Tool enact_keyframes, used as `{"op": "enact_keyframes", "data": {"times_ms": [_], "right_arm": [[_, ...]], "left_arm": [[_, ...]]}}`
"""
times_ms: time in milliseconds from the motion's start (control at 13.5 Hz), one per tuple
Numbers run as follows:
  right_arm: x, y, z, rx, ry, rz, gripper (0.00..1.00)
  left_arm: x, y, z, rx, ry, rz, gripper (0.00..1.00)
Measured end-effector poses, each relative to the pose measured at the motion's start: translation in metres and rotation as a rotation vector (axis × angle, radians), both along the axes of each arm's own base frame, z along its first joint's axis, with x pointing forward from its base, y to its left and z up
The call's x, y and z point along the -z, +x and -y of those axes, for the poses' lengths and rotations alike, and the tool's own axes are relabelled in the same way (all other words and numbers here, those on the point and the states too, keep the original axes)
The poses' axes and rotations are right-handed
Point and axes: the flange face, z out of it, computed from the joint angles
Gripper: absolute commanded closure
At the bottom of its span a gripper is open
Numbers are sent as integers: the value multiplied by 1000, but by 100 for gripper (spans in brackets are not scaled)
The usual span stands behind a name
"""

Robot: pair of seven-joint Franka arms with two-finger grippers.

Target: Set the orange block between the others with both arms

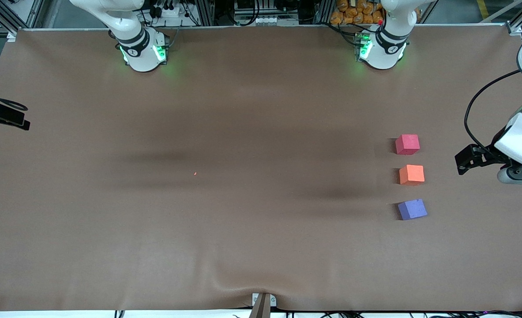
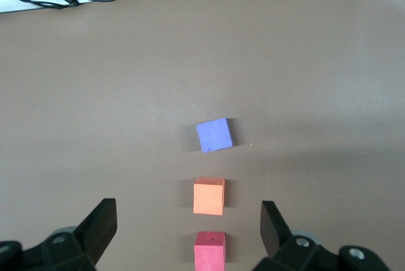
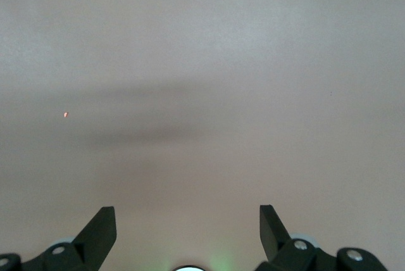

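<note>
Your right tool [image 3: 188,233] hangs over the bench [image 1: 243,132] at the right arm's end, out at the edge of the front view. Its fingers [image 3: 101,230] stand spread wide with nothing between them, and under it there is only brown cloth and one tiny orange speck [image 1: 195,173] lying out in the open.

Move along the bench and you come to the three cubes, lined up in a row toward the left arm's end. The red cube [image 1: 407,144] sits farthest from the front camera. The orange block [image 1: 411,174] sits in the middle, between the other two and apart from each. The purple cube [image 1: 412,209] sits nearest the front camera, turned a little out of square with the others.

Last comes your left tool [image 2: 188,236], held over the bench at the left arm's end, just beside the row of cubes. Its fingers [image 2: 100,226] are spread wide too, pinching nothing, and all three cubes show between them in the left wrist view. Neither tool touches a cube.
</note>
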Motion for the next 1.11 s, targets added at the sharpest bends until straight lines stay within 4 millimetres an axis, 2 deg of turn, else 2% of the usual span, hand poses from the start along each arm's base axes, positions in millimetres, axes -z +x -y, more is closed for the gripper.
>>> {"op": "enact_keyframes", "data": {"times_ms": [148, 444, 666, 887, 1109], "right_arm": [[0, 0, 0, 0, 0, 0, 0], [0, 0, 0, 0, 0, 0, 0], [0, 0, 0, 0, 0, 0, 0], [0, 0, 0, 0, 0, 0, 0], [0, 0, 0, 0, 0, 0, 0]], "left_arm": [[-5, -3, 4, 4, 3, -8, 0], [-27, -24, 17, 11, 26, -48, 0], [-31, -34, 25, 3, 26, -83, 0], [-38, -47, 41, 10, 29, -111, 0], [-55, -62, 53, 17, 6, -114, 0]]}}
